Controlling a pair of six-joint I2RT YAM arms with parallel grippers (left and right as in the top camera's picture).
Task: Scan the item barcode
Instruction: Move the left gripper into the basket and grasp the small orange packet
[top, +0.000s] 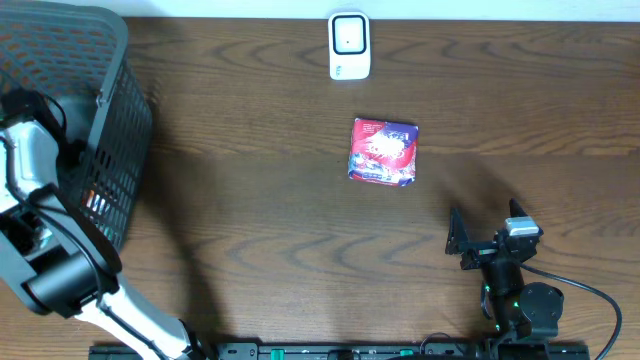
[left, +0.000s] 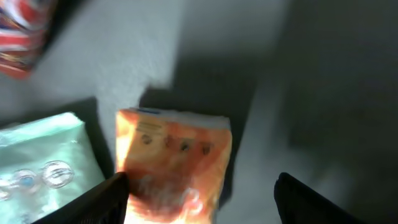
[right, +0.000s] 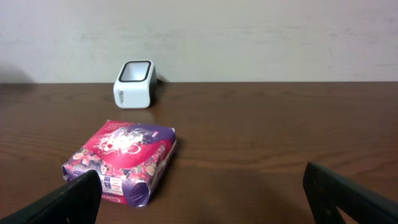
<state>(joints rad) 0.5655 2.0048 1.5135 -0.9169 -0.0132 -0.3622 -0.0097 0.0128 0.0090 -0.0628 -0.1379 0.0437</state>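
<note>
In the grey plastic basket, the left gripper fingers straddle, apart, an orange plastic packet to grasp it; the right gripper fingers rest apart.

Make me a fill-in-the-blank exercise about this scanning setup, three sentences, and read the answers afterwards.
1. The left tool hangs inside the basket, above a packet that is ____ in colour.
2. The purple packet lies on the table in front of a scanner that is ____ in colour.
3. The right tool faces the purple packet with its jaws ____ and nothing between them.

Missing words: orange; white; open.
</note>
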